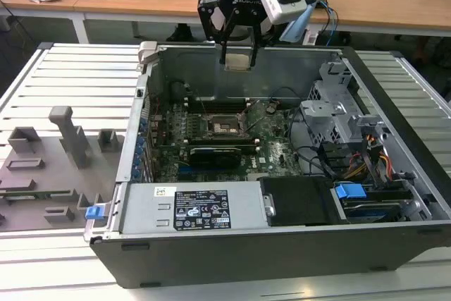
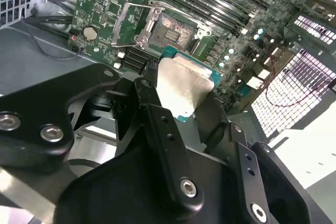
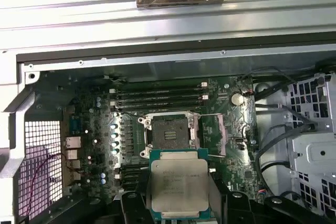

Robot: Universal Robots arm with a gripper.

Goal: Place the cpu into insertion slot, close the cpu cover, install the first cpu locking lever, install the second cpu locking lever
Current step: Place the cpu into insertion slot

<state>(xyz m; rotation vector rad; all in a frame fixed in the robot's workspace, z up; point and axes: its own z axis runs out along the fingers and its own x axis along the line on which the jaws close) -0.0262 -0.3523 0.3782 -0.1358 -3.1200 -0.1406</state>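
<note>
Exterior view: the arm points straight down over the far wall of the open case (image 1: pixel 211 244). The end effector (image 1: pixel 238 48) pinches the cpu (image 1: pixel 238 61) by two opposite edges, held clear above the motherboard (image 1: pixel 271 142). In the first wrist view, the cpu (image 3: pixel 178 184) hangs metal top up, apart from the open slot (image 3: pixel 169 134). In the second wrist view, the cover (image 2: pixel 119 24) stands raised beside the slot (image 2: pixel 170 27).

We count one open grey metal computer case (image 1: pixel 232 244), one green motherboard (image 3: pixel 100 129) and one square black-framed insertion slot (image 3: pixel 168 132). We also count one flat silver-topped cpu (image 3: pixel 178 184), one round silver coin battery (image 3: pixel 237 98) and two blue plastic tabs (image 1: pixel 95 211).
</note>
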